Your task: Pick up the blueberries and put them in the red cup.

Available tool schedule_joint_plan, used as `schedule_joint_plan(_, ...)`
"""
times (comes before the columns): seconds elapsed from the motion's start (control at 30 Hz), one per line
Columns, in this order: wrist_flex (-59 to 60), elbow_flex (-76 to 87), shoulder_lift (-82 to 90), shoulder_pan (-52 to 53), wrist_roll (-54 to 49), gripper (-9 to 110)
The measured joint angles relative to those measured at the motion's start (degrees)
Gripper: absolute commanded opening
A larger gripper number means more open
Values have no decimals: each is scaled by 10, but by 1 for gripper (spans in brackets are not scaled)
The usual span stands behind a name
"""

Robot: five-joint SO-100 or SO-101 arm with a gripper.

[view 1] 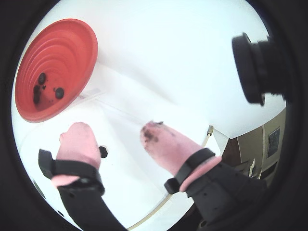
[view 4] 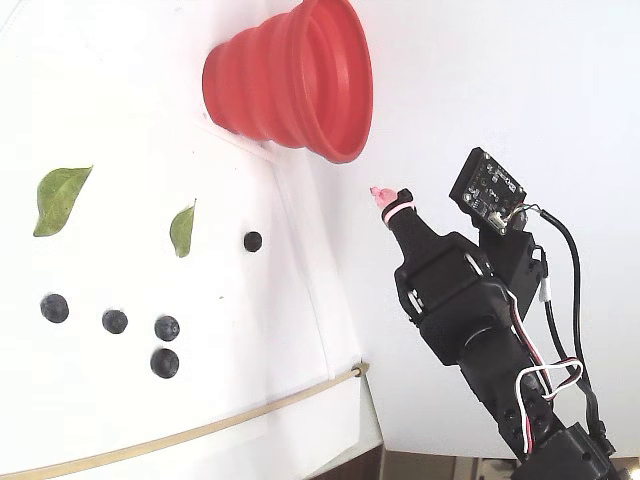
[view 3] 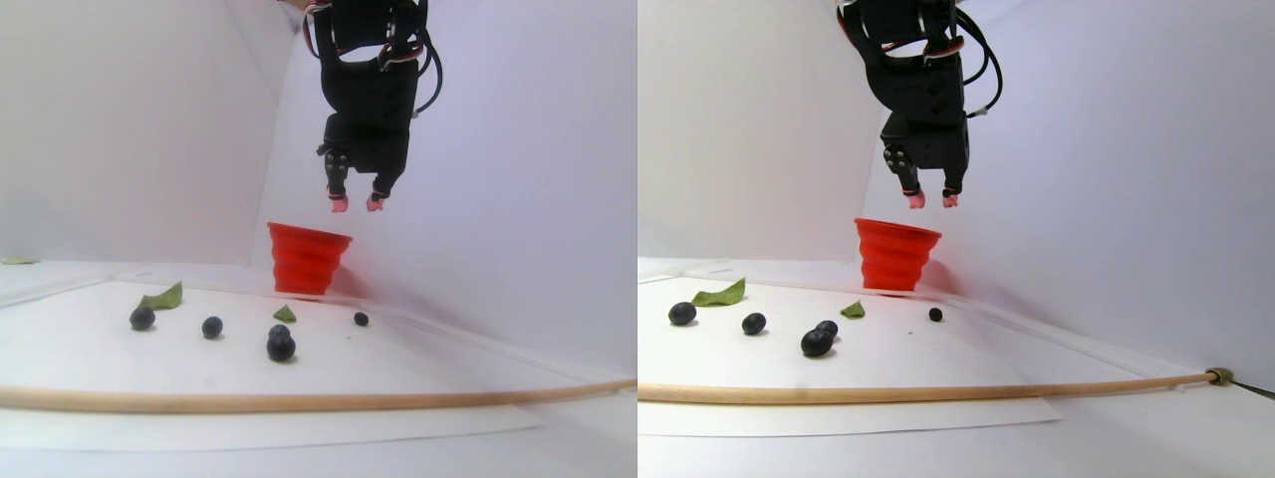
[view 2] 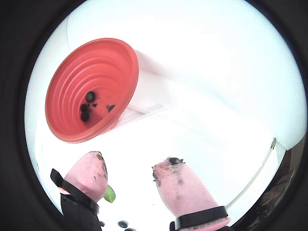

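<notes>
The gripper [view 3: 356,204] is hanging in the air above the red cup [view 3: 306,259], its pink-tipped fingers [view 1: 77,142] standing apart with nothing between them. Four blueberries [view 1: 48,88] are lying inside the cup, as both wrist views show. Five further berries [view 4: 165,362] are resting on the white sheet [view 4: 120,400], near two green leaves [view 4: 58,198], behind a wooden stick [view 3: 299,401].

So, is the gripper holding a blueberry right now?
No. In a wrist view the gripper is open, with nothing between its pink fingertips, only dark stains on them.
</notes>
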Motion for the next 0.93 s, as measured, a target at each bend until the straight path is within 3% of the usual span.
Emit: schedule_joint_plan(0.93, -11, -41, -130, 25, 22, 20)
